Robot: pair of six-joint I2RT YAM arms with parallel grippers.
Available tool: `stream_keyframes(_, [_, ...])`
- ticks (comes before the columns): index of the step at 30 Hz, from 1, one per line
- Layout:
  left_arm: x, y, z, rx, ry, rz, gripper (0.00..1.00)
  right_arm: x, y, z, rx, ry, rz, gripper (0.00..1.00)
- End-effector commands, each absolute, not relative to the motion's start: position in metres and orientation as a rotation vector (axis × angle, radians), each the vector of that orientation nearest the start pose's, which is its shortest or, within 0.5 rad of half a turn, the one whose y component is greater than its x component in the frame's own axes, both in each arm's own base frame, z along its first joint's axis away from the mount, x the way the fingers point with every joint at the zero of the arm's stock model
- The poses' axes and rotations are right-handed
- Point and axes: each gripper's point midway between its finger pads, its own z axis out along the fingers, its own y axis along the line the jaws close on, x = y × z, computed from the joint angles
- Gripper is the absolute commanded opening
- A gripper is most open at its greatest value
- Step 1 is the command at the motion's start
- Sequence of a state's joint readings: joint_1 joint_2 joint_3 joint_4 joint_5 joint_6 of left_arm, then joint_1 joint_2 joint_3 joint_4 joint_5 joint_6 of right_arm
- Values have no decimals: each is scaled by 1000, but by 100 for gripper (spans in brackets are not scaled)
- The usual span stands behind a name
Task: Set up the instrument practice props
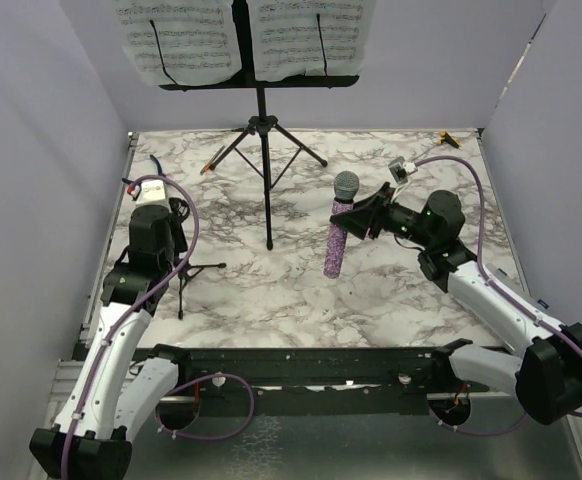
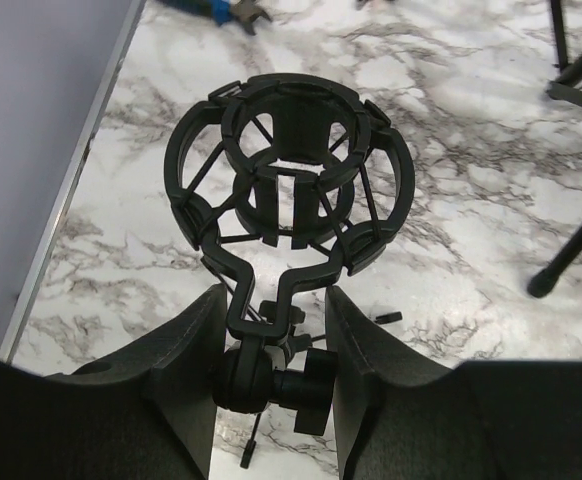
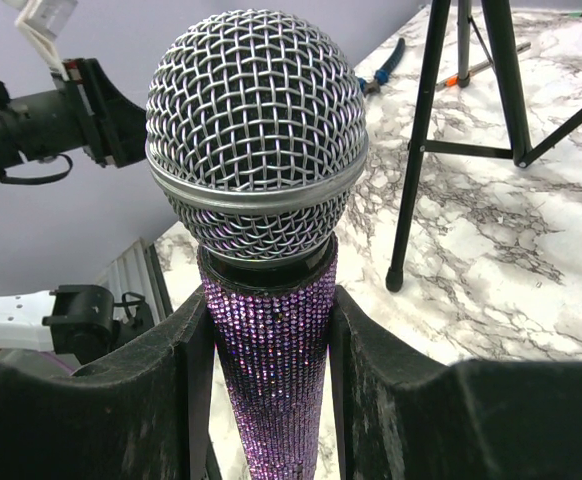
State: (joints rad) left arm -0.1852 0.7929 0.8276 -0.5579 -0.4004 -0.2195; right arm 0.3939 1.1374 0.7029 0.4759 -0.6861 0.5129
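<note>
- Right gripper clamped on the purple glitter microphone just below its silver wire-mesh head; jaws narrow, pads pressed to the sequinned barrel.
- Mic long axis runs near to far in the top view, with head toward the far edge and tail toward the near edge, right of centre over the marbled white table top.
- Left gripper closed on the black mic shock mount at the stem under its ring cradle of thin struts, near the left edge.
- Tall black tripod music stand at far centre, with white sheet-music pages on its desk.
</note>
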Motion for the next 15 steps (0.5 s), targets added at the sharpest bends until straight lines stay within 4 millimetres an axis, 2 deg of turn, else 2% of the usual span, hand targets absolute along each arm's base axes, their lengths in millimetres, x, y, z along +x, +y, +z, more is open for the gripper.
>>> stream_keyframes(1, [270, -16, 261, -71, 1948, 16, 0, 280, 250, 313, -510, 1505, 1155, 0])
stream_keyframes(5, [263, -39, 286, 40, 1885, -112, 0, 281, 244, 321, -502, 1497, 1107, 0])
stream_keyframes(10, [255, -57, 313, 152, 1822, -204, 0, 285, 235, 329, -489, 1498, 1027, 0])
stream_keyframes(15, [246, -93, 330, 317, 1756, -393, 0, 292, 223, 340, -477, 1498, 908, 0])
